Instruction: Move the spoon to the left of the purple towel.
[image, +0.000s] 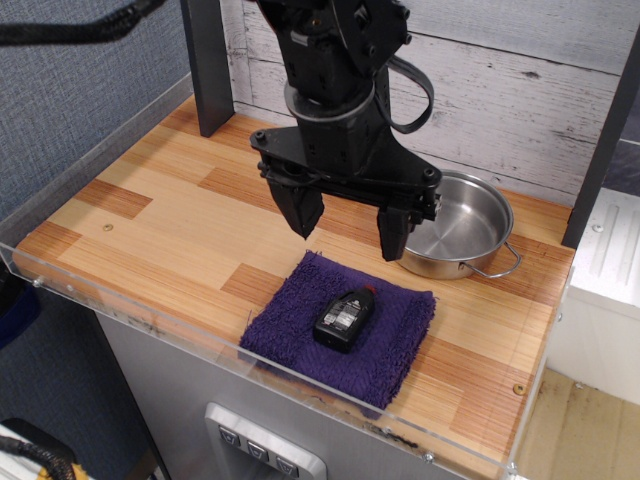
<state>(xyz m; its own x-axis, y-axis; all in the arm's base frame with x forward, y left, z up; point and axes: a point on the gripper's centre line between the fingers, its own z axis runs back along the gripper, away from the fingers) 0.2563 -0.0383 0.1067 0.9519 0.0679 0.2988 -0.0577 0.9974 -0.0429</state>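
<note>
The purple towel (385, 350) lies flat near the front edge of the wooden table, with a small black bottle (345, 317) lying on its middle. My gripper (347, 226) hangs just above the towel's back edge. Its two dark fingers (300, 210) are spread wide with nothing between them. The spoon does not show anywhere; it may be hidden behind the arm or inside the pan.
A steel pan (470, 215) with a wire handle stands at the right, just behind the towel and next to my right finger. A clear plastic rim (120, 300) runs along the table's front. A dark post (208, 65) stands at the back left.
</note>
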